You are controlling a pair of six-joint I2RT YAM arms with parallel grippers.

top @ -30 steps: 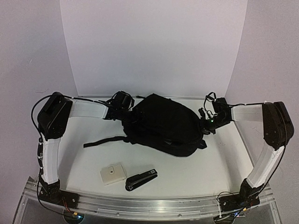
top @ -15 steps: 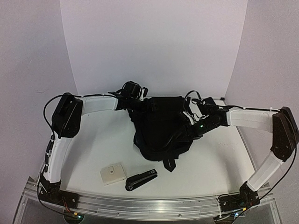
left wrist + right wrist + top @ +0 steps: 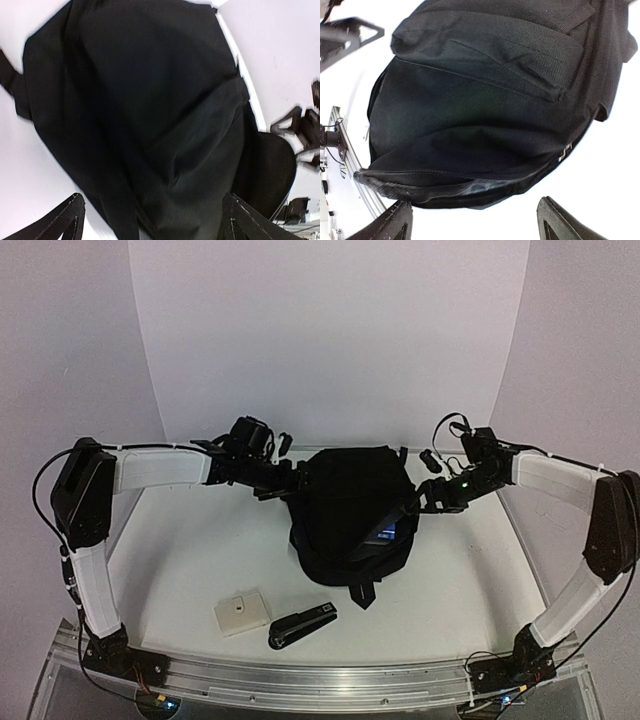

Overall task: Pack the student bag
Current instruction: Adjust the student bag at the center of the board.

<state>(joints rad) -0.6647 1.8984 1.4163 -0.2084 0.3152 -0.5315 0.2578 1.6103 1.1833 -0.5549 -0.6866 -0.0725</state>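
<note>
The student bag (image 3: 345, 502), a big black fabric backpack, lies in the middle of the table with a strap end (image 3: 362, 592) pointing to the near edge. Its zip mouth gapes on the right side and shows pale lining (image 3: 385, 532). My left gripper (image 3: 293, 480) is open at the bag's left upper edge; in the left wrist view the bag (image 3: 150, 110) fills the frame, its fabric lying between the wide fingers (image 3: 75, 220). My right gripper (image 3: 420, 502) is open just right of the bag. In the right wrist view the gaping mouth (image 3: 470, 187) lies just ahead of the gripper (image 3: 475, 225), which is over bare table.
A black stapler (image 3: 302, 624) and a small white box (image 3: 241, 612) lie near the front edge, left of centre. White walls close in the back and sides of the table (image 3: 190, 560). The table's metal rail (image 3: 320, 680) runs along the front.
The bag was swung from lying sideways to pointing at the near edge. My right gripper has opened, let the bag go and drawn back right. My left gripper has pulled back left.
</note>
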